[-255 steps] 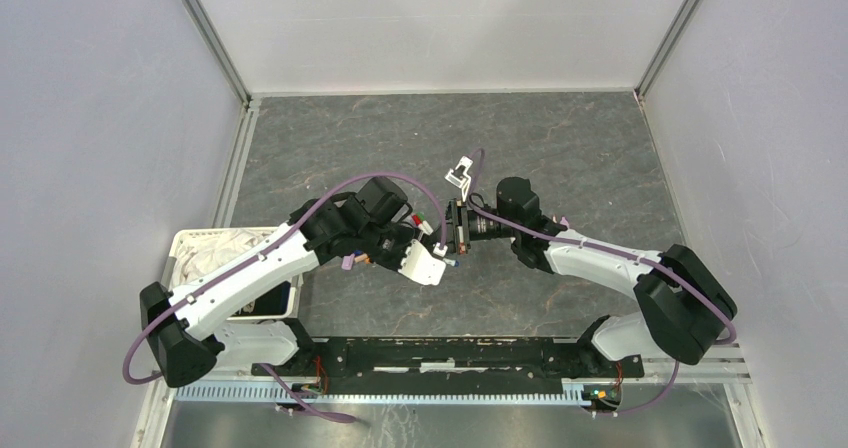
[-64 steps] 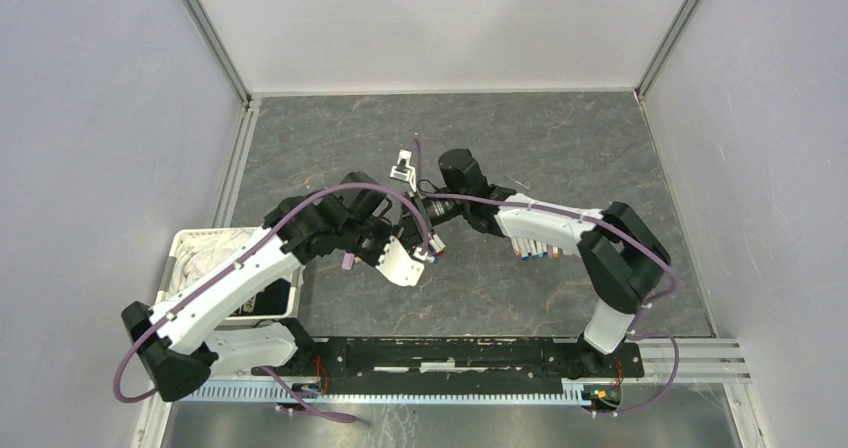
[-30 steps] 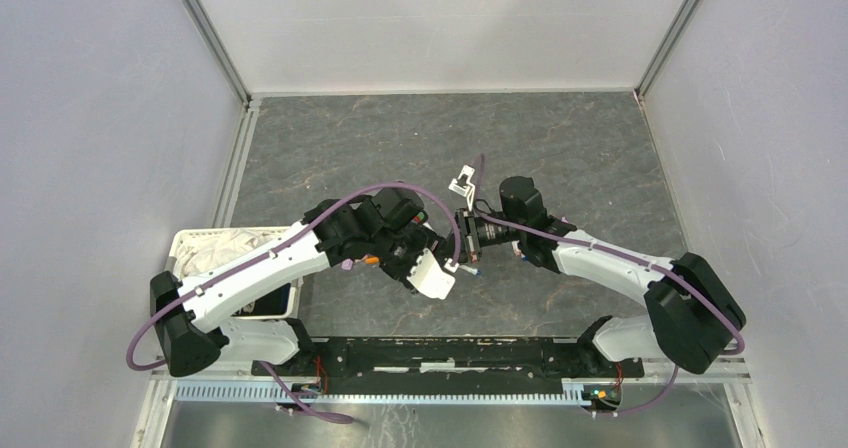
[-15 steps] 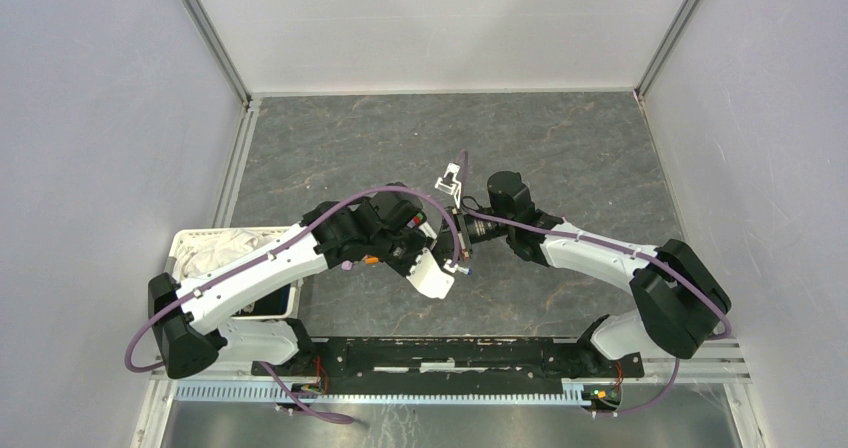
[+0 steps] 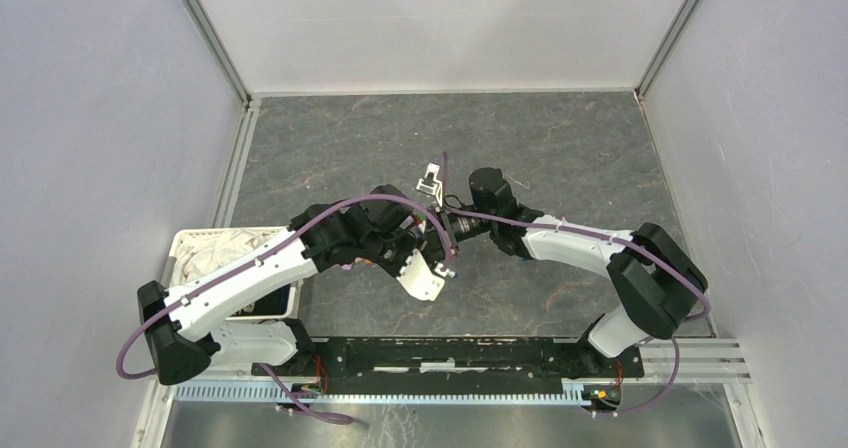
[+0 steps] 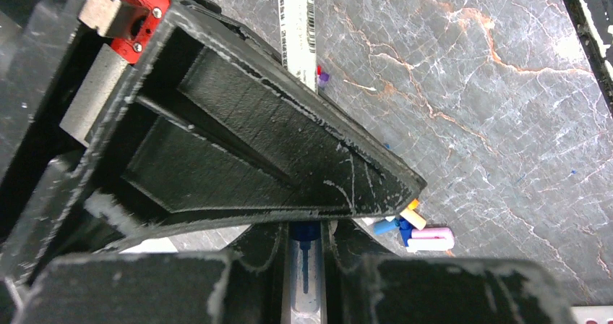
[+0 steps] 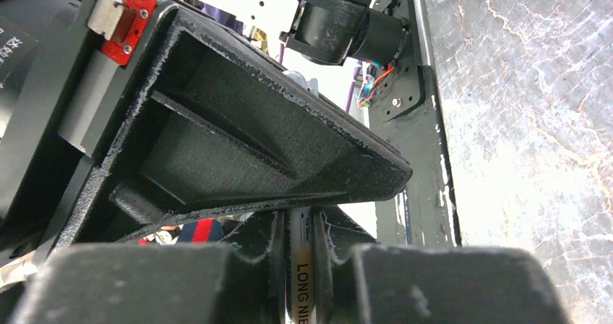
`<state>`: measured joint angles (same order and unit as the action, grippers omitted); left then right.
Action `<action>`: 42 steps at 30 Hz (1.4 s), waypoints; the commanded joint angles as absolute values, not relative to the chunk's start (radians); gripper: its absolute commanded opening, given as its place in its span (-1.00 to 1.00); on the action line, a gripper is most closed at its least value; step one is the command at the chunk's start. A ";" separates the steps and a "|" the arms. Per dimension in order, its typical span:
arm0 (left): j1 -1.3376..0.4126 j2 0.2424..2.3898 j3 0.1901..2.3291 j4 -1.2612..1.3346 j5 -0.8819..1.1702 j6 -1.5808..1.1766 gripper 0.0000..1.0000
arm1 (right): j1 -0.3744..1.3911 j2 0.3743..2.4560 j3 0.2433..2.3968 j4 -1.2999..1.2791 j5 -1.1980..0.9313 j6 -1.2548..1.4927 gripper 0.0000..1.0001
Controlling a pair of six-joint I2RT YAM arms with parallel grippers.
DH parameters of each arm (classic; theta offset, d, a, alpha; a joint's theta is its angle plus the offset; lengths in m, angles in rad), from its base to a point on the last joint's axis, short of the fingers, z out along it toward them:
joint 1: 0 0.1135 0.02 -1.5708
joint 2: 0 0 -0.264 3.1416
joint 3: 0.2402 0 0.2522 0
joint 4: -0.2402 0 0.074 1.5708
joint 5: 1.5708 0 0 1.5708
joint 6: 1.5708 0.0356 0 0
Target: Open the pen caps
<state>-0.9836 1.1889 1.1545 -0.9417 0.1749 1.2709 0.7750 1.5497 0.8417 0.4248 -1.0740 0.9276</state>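
Top view: the black two-finger left end effector (image 5: 440, 260) and right end effector (image 5: 448, 243) meet mid-frame. The grey marbled desk (image 5: 560, 148) stretches to white walls (image 5: 430, 28), with a white plastic basket (image 5: 215, 232) lower left. Left wrist: clenched on a blue-tipped pale pen (image 6: 306, 266), with small coloured plastic pen caps (image 6: 425, 235) lower right. Right wrist: grasping a white printed pen barrel (image 7: 301, 277).

Bright, even light — soft shadows; right pincer (image 7: 300, 226) blurred close up, glare behind.
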 commanded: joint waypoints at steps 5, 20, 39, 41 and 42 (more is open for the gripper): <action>-1.027 1.213 1.181 -0.905 0.314 1.324 -0.95 | 0.780 1.639 0.999 0.547 -0.835 1.011 -1.00; -0.719 1.119 1.195 -1.081 0.126 1.615 -0.95 | 0.674 1.151 0.495 -0.017 -0.863 0.584 -1.00; -0.698 1.445 1.276 -0.867 0.145 0.917 -0.95 | 0.551 1.189 0.684 -0.166 -0.227 0.441 -1.00; -0.649 1.492 1.273 -0.824 0.162 0.857 -0.95 | 0.552 1.204 0.687 -0.149 -0.165 0.444 -1.00; -0.624 1.515 1.270 -0.802 0.167 0.836 -0.94 | 0.552 1.213 0.685 -0.138 -0.143 0.444 -1.00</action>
<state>-0.7048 1.4517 1.2453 -0.9195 0.1589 1.0508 0.5507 1.1988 0.6453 -0.1570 -0.3603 0.4618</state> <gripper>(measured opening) 0.167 0.155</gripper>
